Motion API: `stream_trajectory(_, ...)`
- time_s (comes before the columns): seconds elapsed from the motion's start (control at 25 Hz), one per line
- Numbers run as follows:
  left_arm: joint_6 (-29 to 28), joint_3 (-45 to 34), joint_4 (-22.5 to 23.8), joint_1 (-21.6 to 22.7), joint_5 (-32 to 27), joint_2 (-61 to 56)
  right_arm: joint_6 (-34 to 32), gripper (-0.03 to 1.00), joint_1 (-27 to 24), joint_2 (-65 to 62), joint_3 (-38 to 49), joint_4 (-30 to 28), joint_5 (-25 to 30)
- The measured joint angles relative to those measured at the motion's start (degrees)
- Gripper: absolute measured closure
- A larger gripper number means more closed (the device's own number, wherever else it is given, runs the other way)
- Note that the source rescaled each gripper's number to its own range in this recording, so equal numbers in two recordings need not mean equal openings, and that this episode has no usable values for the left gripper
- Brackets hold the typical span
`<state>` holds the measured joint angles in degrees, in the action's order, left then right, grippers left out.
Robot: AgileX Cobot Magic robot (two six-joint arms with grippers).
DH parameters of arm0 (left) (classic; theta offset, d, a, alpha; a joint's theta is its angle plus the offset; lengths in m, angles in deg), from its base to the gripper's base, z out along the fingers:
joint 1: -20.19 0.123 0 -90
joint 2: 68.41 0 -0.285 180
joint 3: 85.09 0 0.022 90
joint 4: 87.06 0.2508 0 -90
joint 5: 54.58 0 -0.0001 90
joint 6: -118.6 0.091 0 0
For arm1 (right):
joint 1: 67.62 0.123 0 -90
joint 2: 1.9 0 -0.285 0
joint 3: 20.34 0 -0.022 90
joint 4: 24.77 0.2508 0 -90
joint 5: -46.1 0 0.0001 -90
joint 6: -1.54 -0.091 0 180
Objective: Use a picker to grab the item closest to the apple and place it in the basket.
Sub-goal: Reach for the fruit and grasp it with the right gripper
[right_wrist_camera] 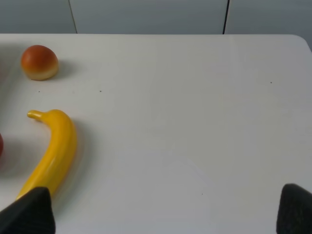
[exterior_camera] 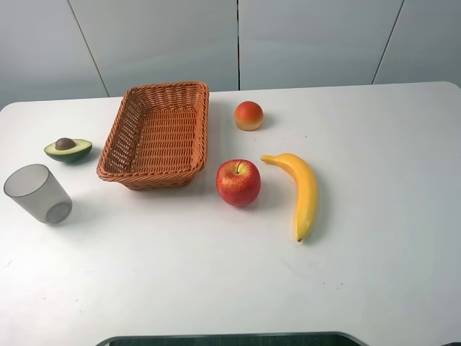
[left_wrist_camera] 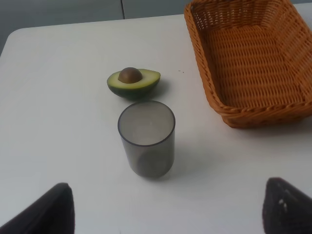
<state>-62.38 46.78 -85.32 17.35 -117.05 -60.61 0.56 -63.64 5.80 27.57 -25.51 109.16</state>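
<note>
White table [exterior_camera: 374,144], rounded corners; pale grey panelled wall [exterior_camera: 310,36] behind.
Banana [exterior_camera: 304,189] lies just right of apple [exterior_camera: 238,182], not touching; basket [exterior_camera: 155,179] left of apple. Left gripper [left_wrist_camera: 168,209] and right gripper [right_wrist_camera: 162,212] both spread wide, holding nothing.

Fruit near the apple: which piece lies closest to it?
The banana, its stem end almost reaching the apple on the right in the exterior high view. The round orange-red fruit sits farther back, and the avocado half lies beyond the basket.
</note>
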Motion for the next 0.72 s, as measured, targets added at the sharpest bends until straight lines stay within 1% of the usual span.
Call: stream_trajectory(0.72, 0.0, 0.0, 0.0, 0.0, 0.0, 0.0, 0.0, -0.01, 0.0, 0.0, 0.0, 0.0, 0.0)
